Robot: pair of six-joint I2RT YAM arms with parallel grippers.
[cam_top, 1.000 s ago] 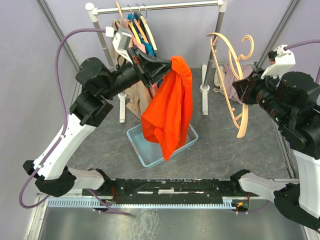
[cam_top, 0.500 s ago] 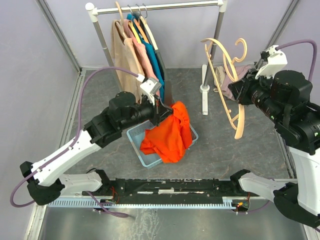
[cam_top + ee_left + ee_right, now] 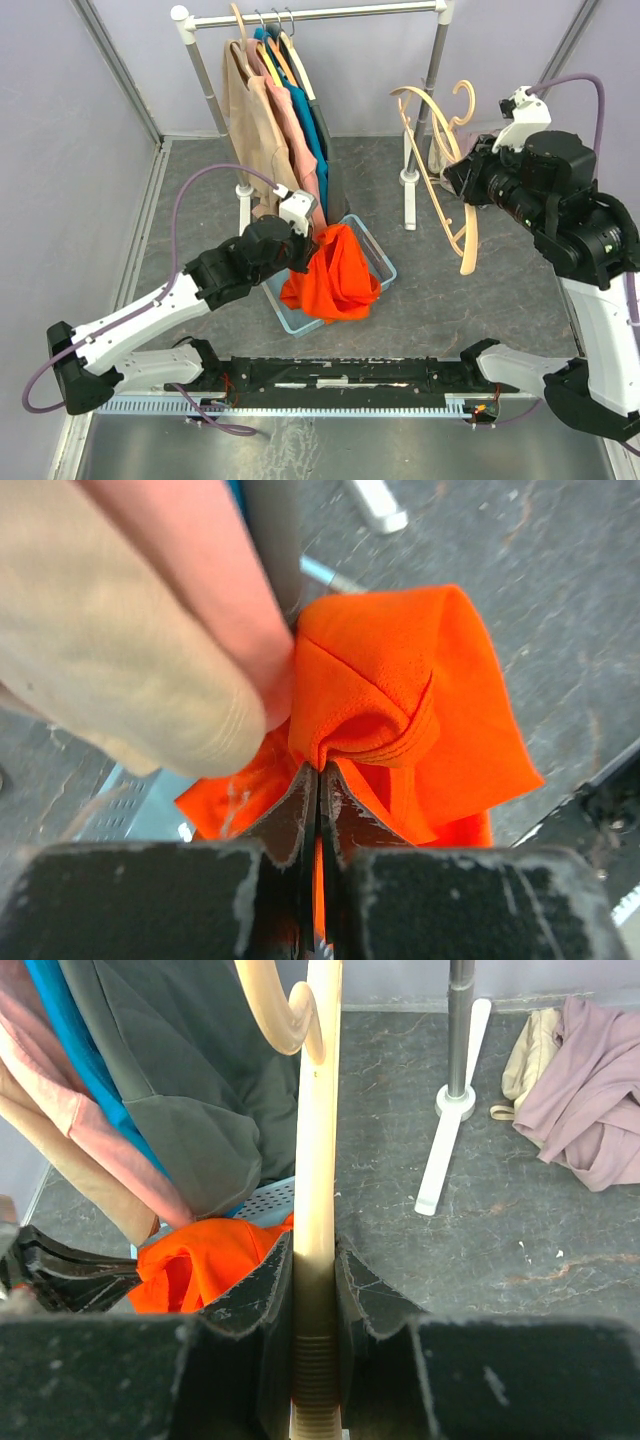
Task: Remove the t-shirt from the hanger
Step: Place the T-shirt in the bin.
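Observation:
The orange t-shirt (image 3: 335,278) lies bunched in and over the light blue basket (image 3: 384,262) on the floor. My left gripper (image 3: 312,252) is shut on a fold of the t-shirt (image 3: 390,695), low over the basket. My right gripper (image 3: 462,178) is shut on the bare cream wooden hanger (image 3: 445,165), holding it in the air to the right of the rack post. In the right wrist view the hanger (image 3: 316,1130) runs up between the fingers (image 3: 250,1300), with the t-shirt (image 3: 205,1260) below left.
A clothes rack (image 3: 320,14) at the back carries beige, pink, blue and dark garments (image 3: 270,120) on hangers, hanging right next to my left gripper. Its right post (image 3: 425,110) stands beside the held hanger. A mauve cloth pile (image 3: 585,1090) lies on the floor behind.
My left gripper has come down from high by the rack to the basket, carrying the t-shirt down into it. My right gripper has moved the bare hanger slightly left and down.

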